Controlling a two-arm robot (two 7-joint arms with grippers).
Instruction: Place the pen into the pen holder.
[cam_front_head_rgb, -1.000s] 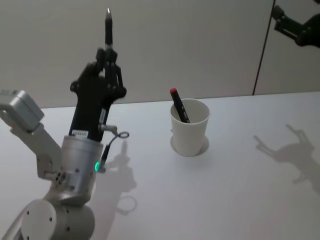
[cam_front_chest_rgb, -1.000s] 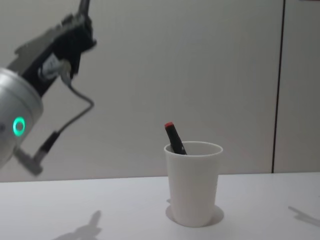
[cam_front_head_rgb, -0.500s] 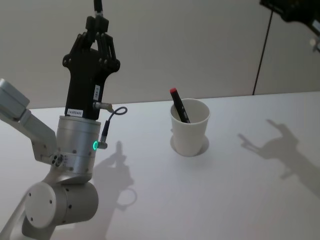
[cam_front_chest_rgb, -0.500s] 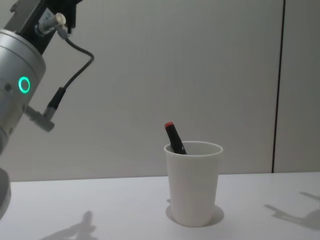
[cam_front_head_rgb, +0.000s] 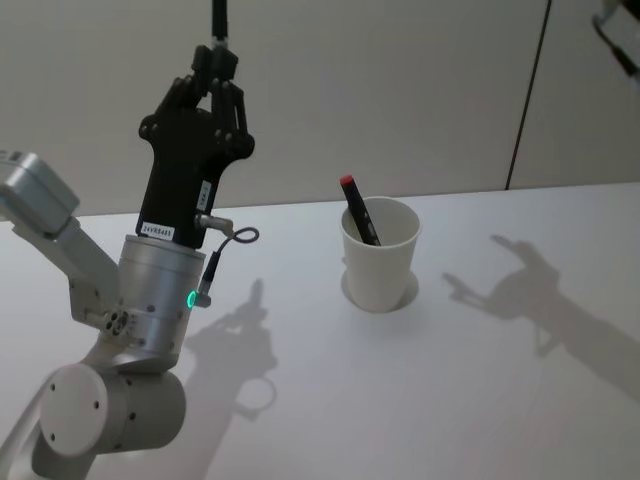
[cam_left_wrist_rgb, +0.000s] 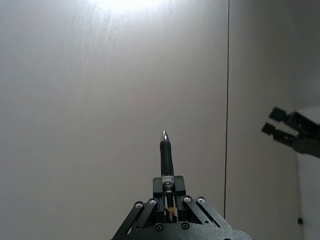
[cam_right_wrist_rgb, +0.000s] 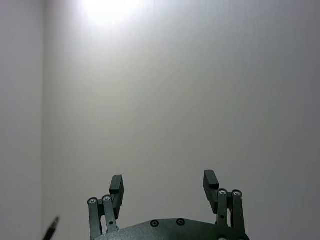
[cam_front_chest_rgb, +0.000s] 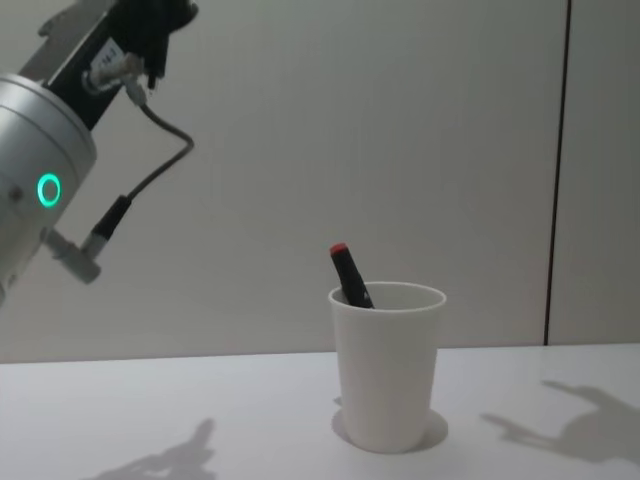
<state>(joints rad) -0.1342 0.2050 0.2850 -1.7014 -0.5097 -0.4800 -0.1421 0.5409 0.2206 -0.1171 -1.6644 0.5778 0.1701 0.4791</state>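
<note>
L gripper jaws clamp pen, tip up; pen holder well below jaws, to R. Should flip tip-down, centre over rim, avoid red-capped marker inside. R gripper jaws spread, empty.

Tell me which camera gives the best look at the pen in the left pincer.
Left wrist view: the pen stands clear above the left pincer, which is shut on it, tip and barrel visible. The head view cuts it off at the top edge.
</note>
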